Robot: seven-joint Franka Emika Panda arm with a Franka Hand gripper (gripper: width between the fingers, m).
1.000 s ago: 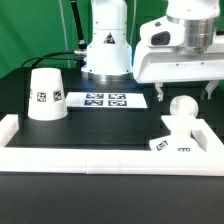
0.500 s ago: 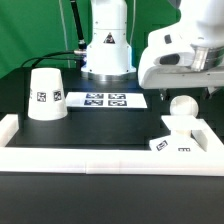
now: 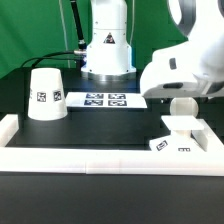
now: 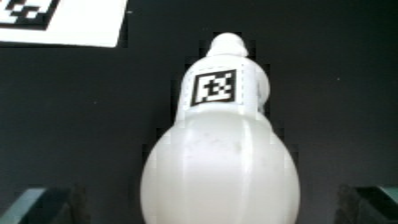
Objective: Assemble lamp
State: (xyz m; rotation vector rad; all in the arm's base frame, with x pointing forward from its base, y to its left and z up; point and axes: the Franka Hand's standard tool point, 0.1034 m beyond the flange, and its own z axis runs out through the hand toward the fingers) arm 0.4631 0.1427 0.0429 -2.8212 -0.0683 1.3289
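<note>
While the gripper (image 4: 199,206) hangs over the white round-topped plastic bulb (image 4: 217,150), you're in the bulb-pick step by my read, with no grasp made yet. The pincer is wide: both dark fingertips (image 4: 36,204) sit well apart, one on each side of the bulb's fat end and touching nothing. The bulb appears to lie on the black table at the exterior view's right, just behind the flat square white tagged base (image 3: 178,143). Its narrow tagged end points away from the wrist camera. I can't tell whether it touches the base. The white truncated-cone shade (image 3: 45,95) stands upright, well apart at the exterior view's left, so it comes later. For the next move, keep the bulb centred between the fingers, lower, then close. The surface is round and smooth, so it will likely squirt out if you're off-centre. After that, the narrow end goes into the base.
</note>
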